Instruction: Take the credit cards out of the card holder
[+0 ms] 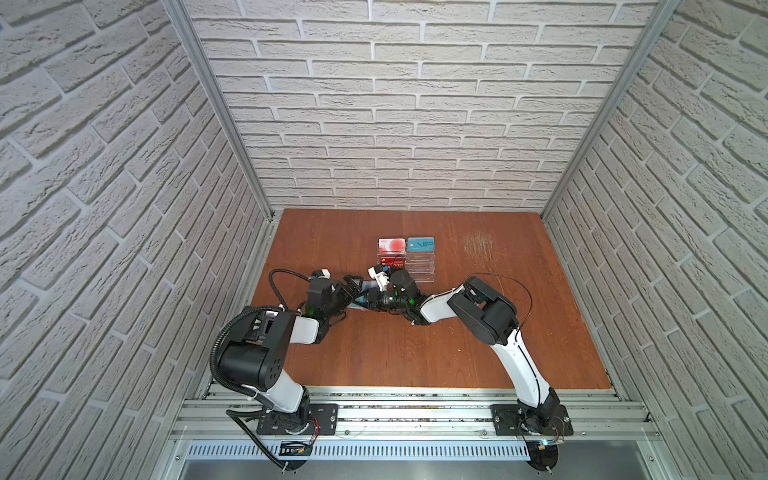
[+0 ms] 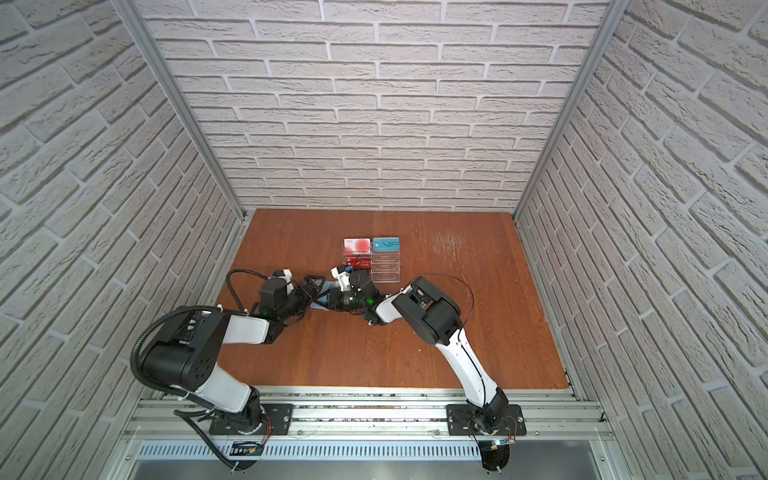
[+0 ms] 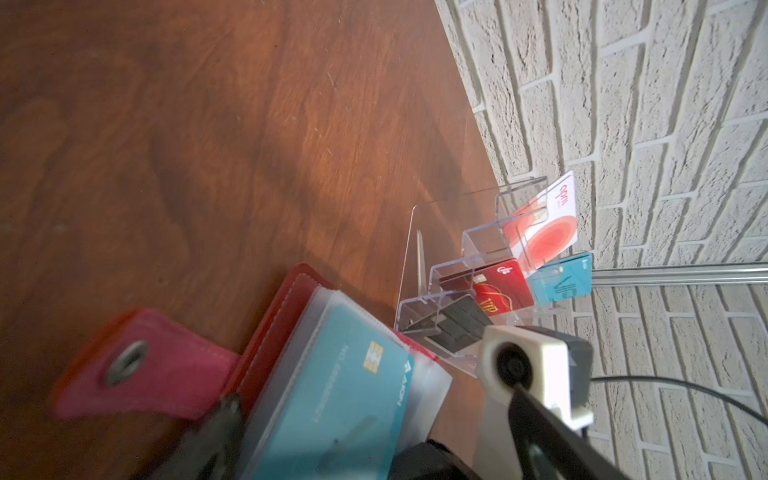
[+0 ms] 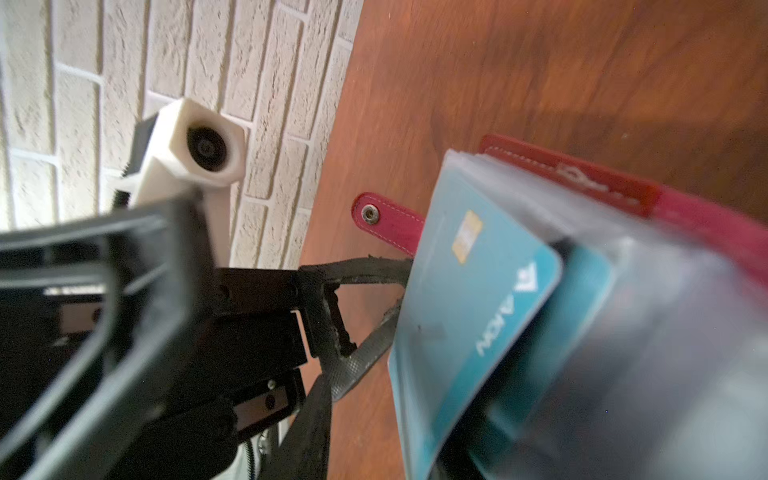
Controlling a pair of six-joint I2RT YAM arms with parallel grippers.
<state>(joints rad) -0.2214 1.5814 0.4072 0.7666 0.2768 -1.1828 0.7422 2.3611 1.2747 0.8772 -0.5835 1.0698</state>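
Right wrist view showed the left gripper (image 4: 402,289) spread wide at the sleeved teal card (image 4: 478,299) while the right gripper (image 1: 371,297) pinched the card holder (image 4: 582,174) over the tabletop (image 4: 540,62), so nipping sleeve with card might have tugged the holder free.

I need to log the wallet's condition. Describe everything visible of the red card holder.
The card holder is a small red leather-like booklet with pale stitching, open. Its snap tab hangs unfastened, metal stud showing. Cloudy clear plastic sleeves fan from the spine; the front one holds a teal chip card. The right gripper appears to clamp it, while the open left gripper sits at the sleeve edge. It is close by the clear stand.
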